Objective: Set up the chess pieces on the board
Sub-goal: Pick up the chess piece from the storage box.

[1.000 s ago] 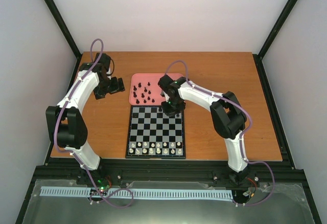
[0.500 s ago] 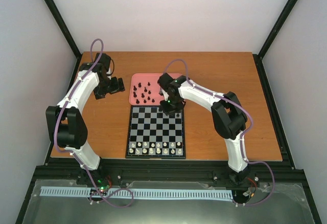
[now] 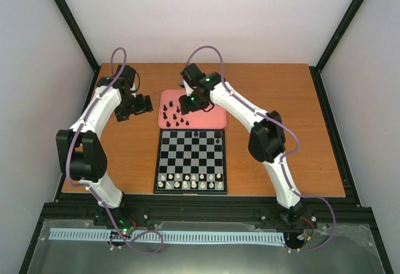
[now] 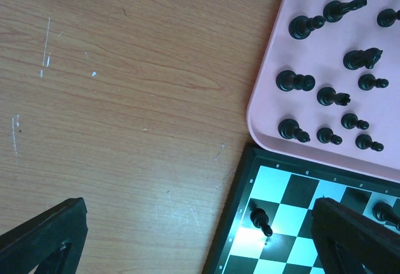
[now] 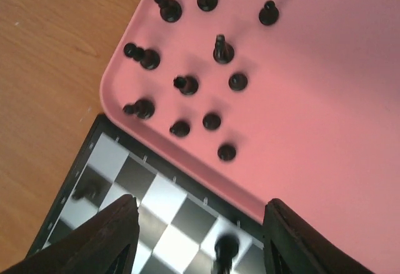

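Bench [image 3: 281,99], board [image 3: 190,161] laid on it, pink tray [image 3: 209,119] set at the board's far edge, left end effector [image 3: 145,104] held wide open beside the tray, right end effector [image 5: 200,205] held open above it, black chess pieces [image 3: 175,114] mostly gathered on the tray, a few stood on the board.

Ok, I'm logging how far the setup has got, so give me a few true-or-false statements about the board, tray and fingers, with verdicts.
1. The white pieces stand on the two near rows of the board. True.
2. Every black piece is on the board. False: most black chess pieces stand on the pink tray.
3. The left gripper hangs over the table, fingers wide apart. True.
4. The right gripper has its fingers shut. False: they stand apart, over the tray's edge.
5. The tray lies nearer the arms' bases than the board. False: it lies beyond the board's far edge.
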You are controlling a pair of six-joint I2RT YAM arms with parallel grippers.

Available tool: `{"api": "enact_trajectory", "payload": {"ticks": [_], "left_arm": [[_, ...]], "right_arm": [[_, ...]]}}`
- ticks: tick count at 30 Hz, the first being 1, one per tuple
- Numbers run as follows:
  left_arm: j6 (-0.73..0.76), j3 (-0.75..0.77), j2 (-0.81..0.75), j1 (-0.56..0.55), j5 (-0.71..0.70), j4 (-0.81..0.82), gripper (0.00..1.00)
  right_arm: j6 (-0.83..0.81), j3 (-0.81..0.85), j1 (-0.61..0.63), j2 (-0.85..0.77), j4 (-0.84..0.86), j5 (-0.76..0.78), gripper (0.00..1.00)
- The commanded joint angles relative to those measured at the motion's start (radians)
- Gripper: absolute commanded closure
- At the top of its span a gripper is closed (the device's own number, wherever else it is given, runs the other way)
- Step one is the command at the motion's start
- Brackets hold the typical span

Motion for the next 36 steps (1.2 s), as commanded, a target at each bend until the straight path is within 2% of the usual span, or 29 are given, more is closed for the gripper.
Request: {"api": "enact_trajectory", "payload": {"ticks": [1,8,12,16,22,36], "left_arm": [[-0.012,0.009,-0.012,-0.001,-0.001,0.01,0.0],[-0.009,0.005,-0.01,-0.001,-0.003,0.01,0.0],[-0.009,0.003,-0.007,-0.002,-0.003,0.01,0.0],[-0.01,0.002,-0.002,-0.001,0.0,0.014,0.0],[-0.011,0.005,0.007,-0.001,0.003,0.015,0.0],[-0.009,0.006,0.018,-0.001,0.002,0.017,0.0]], "right_arm": [[-0.029,0.14,-0.006,0.158,-0.053,-0.002,0.46],[-0.018,0.209,-0.023,0.264,-0.027,0.01,0.49],[-0.027,0.212,-0.025,0.299,-0.037,-0.024,0.59],[-0.036,0.212,-0.025,0.318,-0.037,-0.038,0.62],[-0.042,0.217,-0.025,0.339,-0.036,-0.069,0.63],[-0.039,0.223,-0.025,0.356,-0.04,-0.074,0.73]]}}
